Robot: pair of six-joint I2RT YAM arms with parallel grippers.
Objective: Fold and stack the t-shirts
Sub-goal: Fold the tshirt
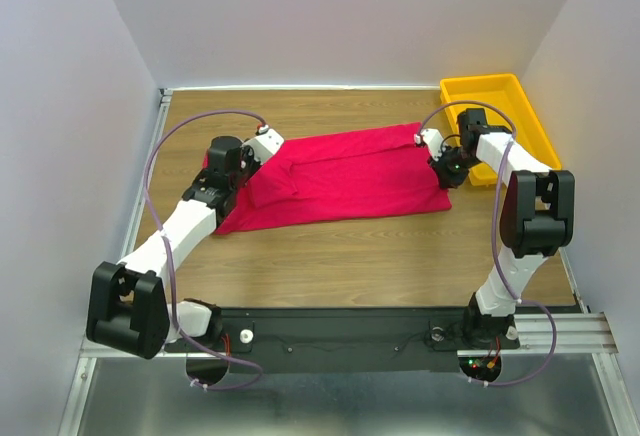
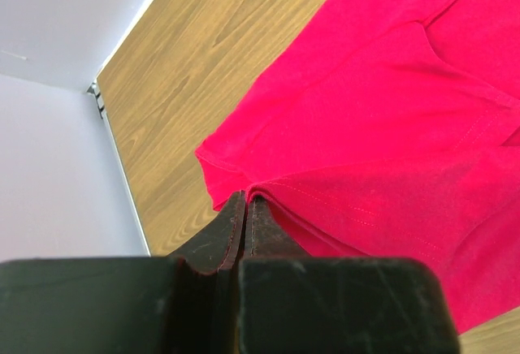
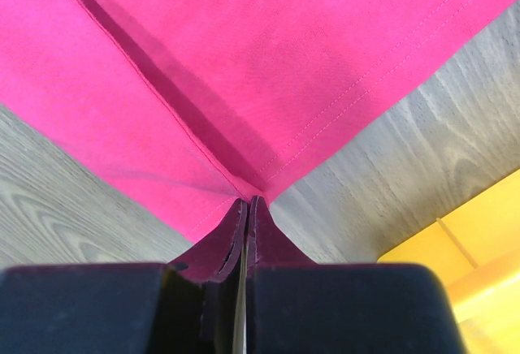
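The red shirt (image 1: 345,176) lies spread across the middle of the desk (image 1: 350,256), long side running left to right, with folds and a raised pleat near its left end. It is only partly folded: 1 layer laps over another along a diagonal crease.

The left tool (image 1: 258,161) sits at the shirt's left end. In the left wrist view its 2 fingers (image 2: 231,232) are pressed together, with a thin edge of red cloth caught between the tips (image 2: 246,198). The shirt (image 2: 390,127) spreads away to the right there, a stitched hem showing just past the tips, and bare desk (image 2: 187,70) lies to the left, up to the wall.

The right tool (image 1: 443,171) is at the shirt's right end, close to the yellow tray (image 1: 480,86) that stands in the far right corner. In the right wrist view its fingers (image 3: 268,240) are likewise closed tight, pinching a corner of the shirt (image 3: 244,62) where a fold line and a double-stitched hem meet at the tips (image 3: 246,201). Grey-looking desk (image 3: 65,208) shows on either side of that corner, and a part of the tray (image 3: 479,232) appears at the lower right, apart from the cloth.
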